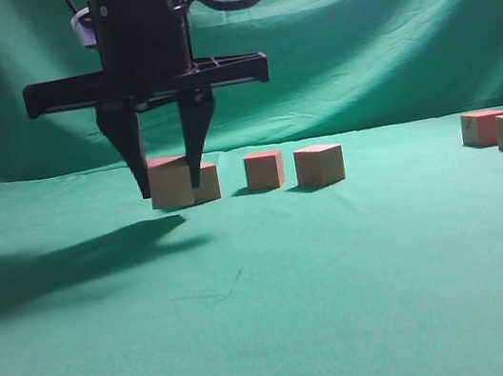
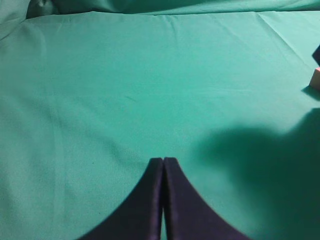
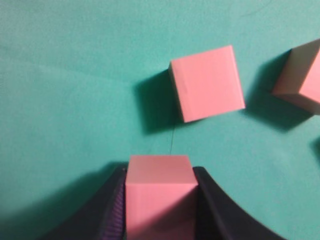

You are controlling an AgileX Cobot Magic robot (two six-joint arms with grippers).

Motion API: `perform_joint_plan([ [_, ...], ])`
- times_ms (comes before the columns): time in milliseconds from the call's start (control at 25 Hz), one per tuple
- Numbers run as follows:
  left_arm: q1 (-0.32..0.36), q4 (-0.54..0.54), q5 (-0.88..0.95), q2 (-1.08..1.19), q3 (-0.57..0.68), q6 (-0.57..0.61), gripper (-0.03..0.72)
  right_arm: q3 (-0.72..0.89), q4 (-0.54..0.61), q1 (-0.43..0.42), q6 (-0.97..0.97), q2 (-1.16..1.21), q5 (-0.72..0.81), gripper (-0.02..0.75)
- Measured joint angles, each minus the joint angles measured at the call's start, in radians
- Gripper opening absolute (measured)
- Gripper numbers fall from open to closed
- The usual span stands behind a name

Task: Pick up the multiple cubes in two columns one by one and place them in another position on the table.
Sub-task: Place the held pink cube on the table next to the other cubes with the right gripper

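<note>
The surface (image 1: pixel 344 279) is covered with green cloth, matt and finely woven, and faint creases are seen in it. The same cloth is hung as a backdrop (image 1: pixel 380 31), wrinkled in soft folds. The right end effector (image 1: pixel 169 178) is made of black plastic with a dull sheen. Between its fingers a cube (image 3: pixel 159 192) is held: smooth, matt, pink-topped, pale tan on the sides. Just beyond it a second cube (image 3: pixel 207 82) shows the same finish.

You are looking at frames in which nothing readable is showing: no letters, numbers, labels or brand marks are appearing on the cubes (image 1: pixel 319 164), on the green cloth (image 1: pixel 278 290), or on the black gripper (image 1: pixel 167 168) above that cloth.
</note>
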Motion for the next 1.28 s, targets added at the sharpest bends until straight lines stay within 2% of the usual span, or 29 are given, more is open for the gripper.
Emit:
perform_joint_plan([
  [480, 0.000, 0.000, 0.000, 0.000, 0.000, 0.000, 0.000, 0.000, -0.037, -0.001, 0.048, 0.011, -0.079, 0.267],
  [1280, 0.000, 0.000, 0.000, 0.000, 0.000, 0.000, 0.000, -0.002, -0.039, -0.001, 0.050, 0.031, -0.065, 0.267],
])
